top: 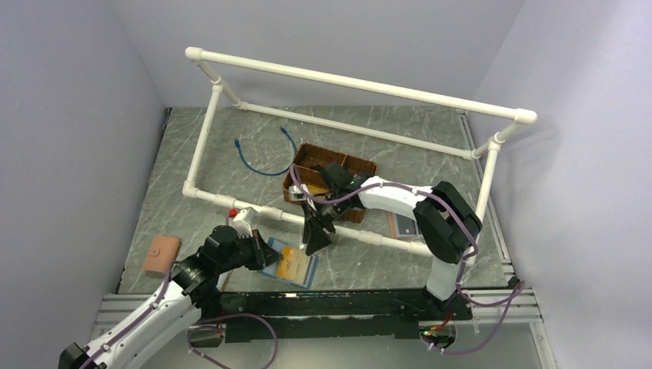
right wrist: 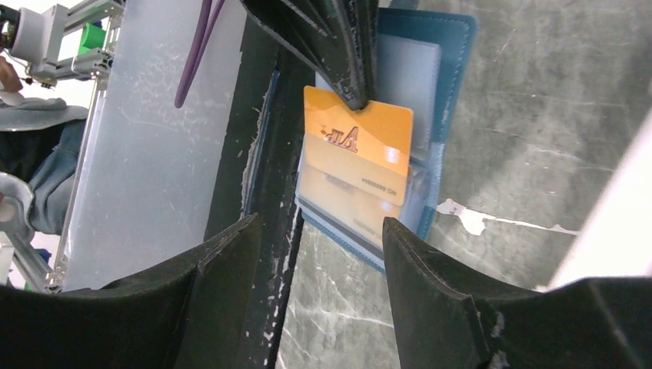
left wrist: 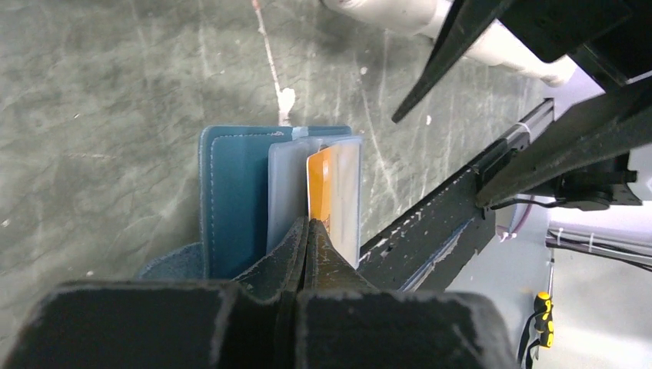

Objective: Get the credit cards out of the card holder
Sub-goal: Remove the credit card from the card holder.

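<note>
The slate-blue card holder (top: pixel 306 274) lies open on the table by the front rail, its clear pockets facing up. An orange credit card (right wrist: pixel 361 142) is tilted partly out of the top clear pocket, with paler cards under it. My left gripper (left wrist: pixel 307 223) is shut. Its fingertips (right wrist: pixel 357 96) pinch the edge of the orange card (left wrist: pixel 321 184), beside the blue cover (left wrist: pixel 234 200). My right gripper (right wrist: pixel 319 223) hangs open just above the holder's far edge (right wrist: pixel 454 46), with nothing between its fingers. From above, the right gripper (top: pixel 317 242) points down at the holder.
A white pipe frame (top: pixel 361 81) spans the table, its front bar just behind the holder. A brown basket (top: pixel 307 154) stands behind that bar. A tan holder (top: pixel 161 254) lies at the left, a blue cable (top: pixel 257 161) at the back, and a flat dark card-like thing (top: pixel 403 225) at the right.
</note>
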`<state>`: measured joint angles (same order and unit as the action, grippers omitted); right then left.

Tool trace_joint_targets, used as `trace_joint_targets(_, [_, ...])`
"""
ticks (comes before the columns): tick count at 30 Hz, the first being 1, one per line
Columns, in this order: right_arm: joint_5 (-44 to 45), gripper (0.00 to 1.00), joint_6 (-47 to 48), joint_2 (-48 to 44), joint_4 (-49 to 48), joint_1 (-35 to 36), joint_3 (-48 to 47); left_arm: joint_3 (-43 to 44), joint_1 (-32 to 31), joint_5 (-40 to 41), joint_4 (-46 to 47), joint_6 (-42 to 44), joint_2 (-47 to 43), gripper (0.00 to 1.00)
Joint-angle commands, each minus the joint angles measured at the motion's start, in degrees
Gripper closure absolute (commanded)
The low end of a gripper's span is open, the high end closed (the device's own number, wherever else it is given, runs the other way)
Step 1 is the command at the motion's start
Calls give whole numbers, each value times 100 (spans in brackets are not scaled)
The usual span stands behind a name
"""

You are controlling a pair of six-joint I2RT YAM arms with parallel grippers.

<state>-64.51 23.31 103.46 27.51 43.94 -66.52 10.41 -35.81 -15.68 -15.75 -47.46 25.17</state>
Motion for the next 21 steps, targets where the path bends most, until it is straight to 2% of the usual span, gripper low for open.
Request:
trace_joint_targets(1, [37,39,-264,-164,-733,136,228,323,22,301,-214,-104,-44,100])
trace_joint_targets(8, [186,42,-503,4,-691,187,70,721,22,1038,-1322,-519,-678,100])
trace_joint_targets(12, [123,42,-579,96,-721,283,74,731,22,1286,-1656,-725,-1006,100])
trace_joint_targets(16, [115,42,-518,171,-620,378,-6,696,22,1314,-1705,-790,-1261,100])
trace_joint_targets(21, [-74,38,-93,70,-108,308,-219,559,22,829,-1082,-456,-1519,100])
